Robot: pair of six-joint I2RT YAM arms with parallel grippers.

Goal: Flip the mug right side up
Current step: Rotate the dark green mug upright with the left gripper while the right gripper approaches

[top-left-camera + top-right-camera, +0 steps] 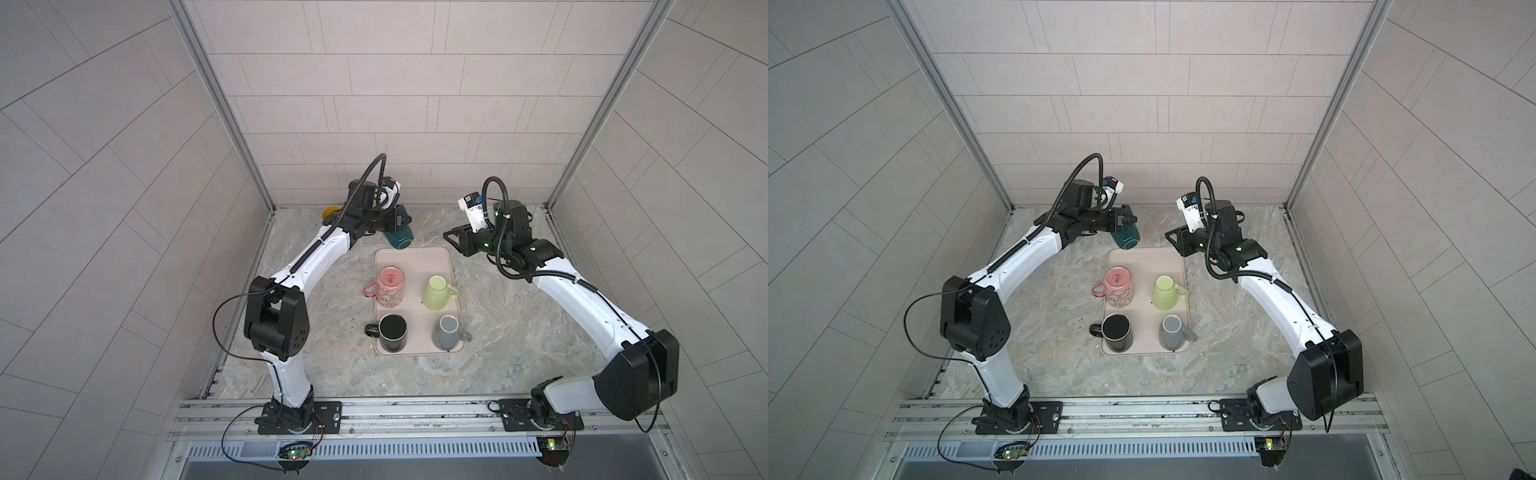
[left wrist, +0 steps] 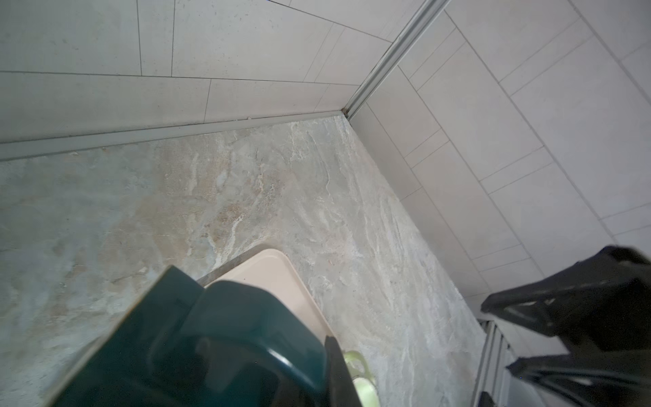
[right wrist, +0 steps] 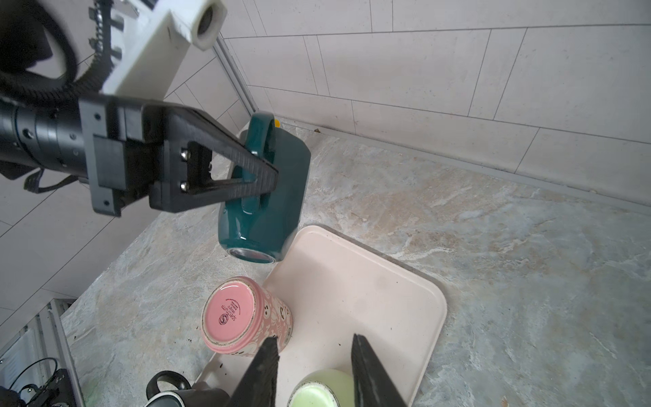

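Beyond the black mug [image 1: 392,332] and grey mug [image 1: 448,332] at the tray's [image 1: 415,266] near end, then the base-up pink mug [image 1: 390,284] and green mug [image 1: 436,293], the teal mug [image 3: 289,197] leans by the tray's far left corner, long axis tipped well over, base facing the front, handle pinched in the left fingers [image 3: 229,146]; the right fingers [image 3: 264,370], part-open and empty, hover off its far right corner
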